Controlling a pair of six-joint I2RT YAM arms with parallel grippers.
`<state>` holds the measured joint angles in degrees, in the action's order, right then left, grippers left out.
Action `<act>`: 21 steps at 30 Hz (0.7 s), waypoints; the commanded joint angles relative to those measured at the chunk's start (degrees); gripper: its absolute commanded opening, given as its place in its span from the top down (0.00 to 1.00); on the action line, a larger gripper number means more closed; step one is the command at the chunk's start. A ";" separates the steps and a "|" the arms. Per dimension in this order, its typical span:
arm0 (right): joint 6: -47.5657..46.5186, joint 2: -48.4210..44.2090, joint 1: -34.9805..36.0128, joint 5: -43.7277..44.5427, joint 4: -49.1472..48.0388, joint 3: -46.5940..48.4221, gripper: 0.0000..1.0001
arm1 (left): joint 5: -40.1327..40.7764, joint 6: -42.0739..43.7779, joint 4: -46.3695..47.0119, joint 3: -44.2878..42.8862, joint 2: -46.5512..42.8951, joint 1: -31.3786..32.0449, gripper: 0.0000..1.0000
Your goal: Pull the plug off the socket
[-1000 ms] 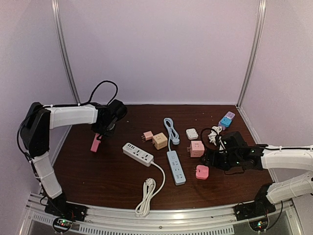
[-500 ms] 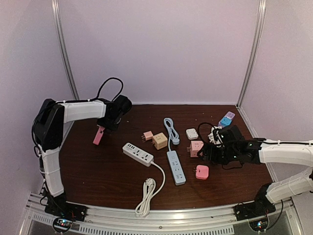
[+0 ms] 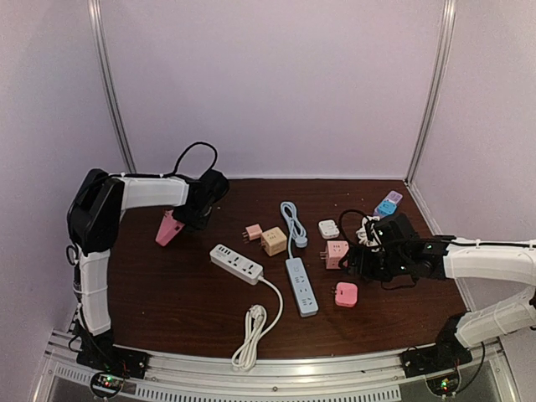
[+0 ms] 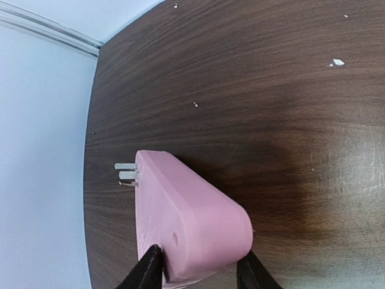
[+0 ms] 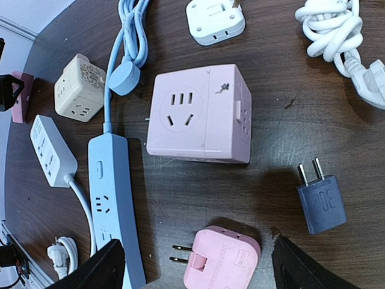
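Grasping pink adapter (image 4: 192, 223), left jaws | right jaws released near cube (image 5: 198, 114) | blue strip (image 5: 111, 198) beside

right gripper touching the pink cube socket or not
Apart. In the right wrist view the right gripper has its fingers spread wide, clear of the pink cube socket, with a small pink adapter between them.

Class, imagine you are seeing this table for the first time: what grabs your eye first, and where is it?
A pink adapter sits tilted in the left gripper at the far left of the table. In the middle lie a blue power strip and a white power strip with its coiled cord. To the right, the open right gripper hangs over a pink cube socket.
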<state>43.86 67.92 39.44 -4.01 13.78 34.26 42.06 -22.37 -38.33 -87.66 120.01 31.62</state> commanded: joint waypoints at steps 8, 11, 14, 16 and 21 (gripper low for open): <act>-0.61 0.24 -0.48 1.49 0.96 1.31 0.14 | -11.09 -0.96 1.08 1.39 3.13 -0.68 0.56; -0.78 0.19 -0.49 1.76 1.47 1.76 0.14 | -12.00 -0.79 1.49 1.22 3.22 -0.76 0.55; -0.88 0.19 -0.53 2.18 2.06 2.31 0.14 | -12.97 -0.62 1.60 0.94 3.21 -0.77 0.55; -0.95 0.35 -0.66 2.57 2.47 3.08 0.13 | -13.77 -0.49 1.59 0.74 2.79 -0.74 0.55; -2.63 2.53 -2.97 3.74 4.43 7.48 0.11 | -16.23 0.44 1.68 0.40 -0.43 -0.77 0.47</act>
<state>43.16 68.77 38.52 -2.96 16.43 37.50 31.77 -22.31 -37.30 -86.74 122.26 31.18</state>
